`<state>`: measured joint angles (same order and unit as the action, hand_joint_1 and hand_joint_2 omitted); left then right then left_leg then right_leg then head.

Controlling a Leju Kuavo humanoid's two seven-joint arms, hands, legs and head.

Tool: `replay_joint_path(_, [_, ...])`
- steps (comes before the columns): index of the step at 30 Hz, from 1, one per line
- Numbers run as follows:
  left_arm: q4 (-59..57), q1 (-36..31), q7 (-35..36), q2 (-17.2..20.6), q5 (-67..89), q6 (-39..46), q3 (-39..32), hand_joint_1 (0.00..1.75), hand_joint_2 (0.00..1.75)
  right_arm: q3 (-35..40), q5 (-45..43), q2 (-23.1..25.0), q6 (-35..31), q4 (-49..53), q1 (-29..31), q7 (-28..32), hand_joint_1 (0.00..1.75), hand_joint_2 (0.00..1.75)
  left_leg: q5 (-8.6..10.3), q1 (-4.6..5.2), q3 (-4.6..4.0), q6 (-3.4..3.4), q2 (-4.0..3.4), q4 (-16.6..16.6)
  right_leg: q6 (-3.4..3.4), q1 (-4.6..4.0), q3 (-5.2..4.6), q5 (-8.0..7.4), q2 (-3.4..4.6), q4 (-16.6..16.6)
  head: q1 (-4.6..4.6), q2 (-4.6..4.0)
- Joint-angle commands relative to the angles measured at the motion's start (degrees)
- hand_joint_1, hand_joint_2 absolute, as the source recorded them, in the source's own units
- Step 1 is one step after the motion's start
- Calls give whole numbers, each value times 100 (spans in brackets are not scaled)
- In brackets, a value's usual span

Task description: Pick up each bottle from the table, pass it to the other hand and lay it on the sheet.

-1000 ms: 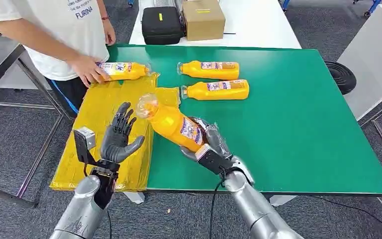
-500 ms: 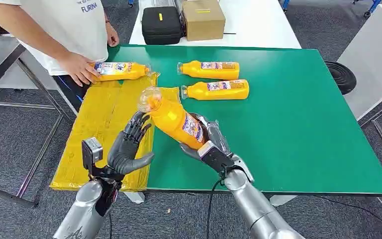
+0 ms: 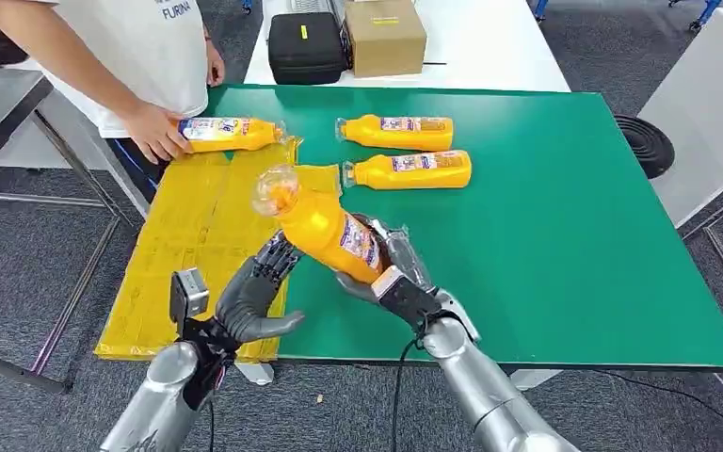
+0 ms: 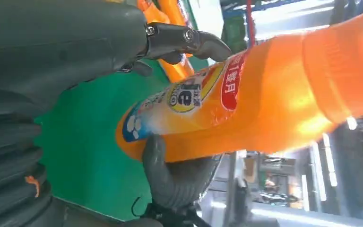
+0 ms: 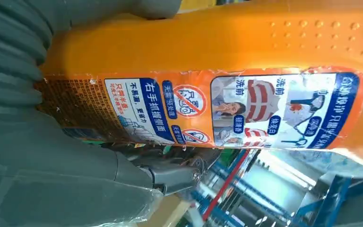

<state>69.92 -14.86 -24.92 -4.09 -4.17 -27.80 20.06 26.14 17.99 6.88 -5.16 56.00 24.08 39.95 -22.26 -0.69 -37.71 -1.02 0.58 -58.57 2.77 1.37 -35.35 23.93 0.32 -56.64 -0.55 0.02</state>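
Right hand (image 3: 391,273) wrapped around base of orange bottle (image 3: 325,226), held above table (image 3: 546,235) near front edge, cap tilted toward 11 o'clock. Left hand (image 3: 254,297) with fingers spread, holding nothing, fingertips at bottle's side. Yellow sheet (image 3: 198,235) at 9 o'clock of bottle. Two bottles (image 3: 405,151) lie on table at 1 o'clock. Person's hand (image 3: 155,132) on fourth bottle (image 3: 226,134) at sheet's far end.
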Motion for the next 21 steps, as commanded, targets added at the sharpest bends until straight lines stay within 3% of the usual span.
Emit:
replay_joint_path(1, [-580, -405, 73, 28, 45, 35, 210, 0, 175, 276, -22, 13, 33, -223, 299, 5, 175, 175, -6, 0, 17, 1, 0, 1, -13, -3, 18, 7, -6, 0, 0, 0])
replay_joint_path(6, [-580, -405, 73, 28, 45, 35, 210, 0, 175, 276, -22, 13, 33, -223, 299, 5, 175, 175, -10, -1, 22, 1, -7, -2, -14, -5, 23, 8, -1, 1, 0, 0])
replay_joint_path(10, [-1003, -719, 277, -230, 497, 987, 100, 0, 175, 532, -11, 140, 75, -260, 279, 5, 175, 175, -4, -1, 11, 1, 2, -1, -11, -3, 13, 6, -8, 0, 0, 0])
replay_joint_path(14, [-1399, -952, 367, -343, 285, 1297, -142, 0, 175, 671, -20, 219, 117, -437, 274, 5, 175, 175, -13, -5, 35, 3, -1, -1, -23, -10, 38, 13, -11, 1, 0, 0])
replay_joint_path(21, [-1530, -937, 337, -391, -550, 1065, -337, 0, 175, 912, -144, 182, 223, -797, 349, 5, 175, 175, -10, -4, 30, 0, -6, 4, -15, -7, 32, 7, -3, 9, 2, 0])
